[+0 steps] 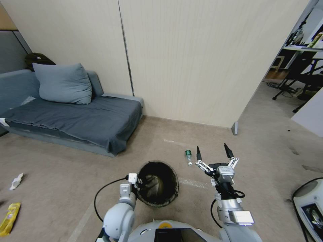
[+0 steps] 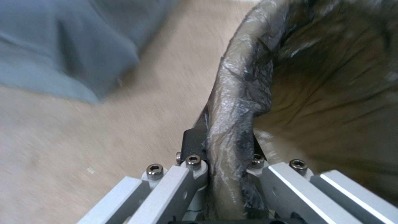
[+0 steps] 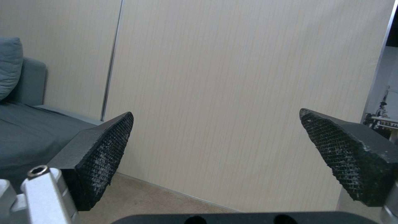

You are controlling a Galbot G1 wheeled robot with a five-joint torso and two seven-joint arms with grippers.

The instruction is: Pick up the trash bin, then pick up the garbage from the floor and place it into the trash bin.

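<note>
My left gripper (image 1: 137,179) is shut on the rim of the trash bin (image 1: 158,183) and holds it in front of my body, with the dark liner open toward the camera. In the left wrist view the fingers (image 2: 195,140) pinch the liner-covered rim of the bin (image 2: 236,93). To the bin's right my right gripper (image 1: 214,152) is raised and open with nothing between its pads (image 3: 105,152). Garbage lies on the floor: a small bottle (image 1: 188,157) just left of the right gripper, a white tissue scrap (image 1: 16,181) and a yellow wrapper (image 1: 9,217) at far left.
A grey sofa (image 1: 77,117) with a cushion (image 1: 64,84) stands at the left against a beige panel wall (image 1: 202,60). The wall ends at a metal foot (image 1: 235,128); beyond it is a room with tables. A white machine (image 1: 309,205) sits at bottom right.
</note>
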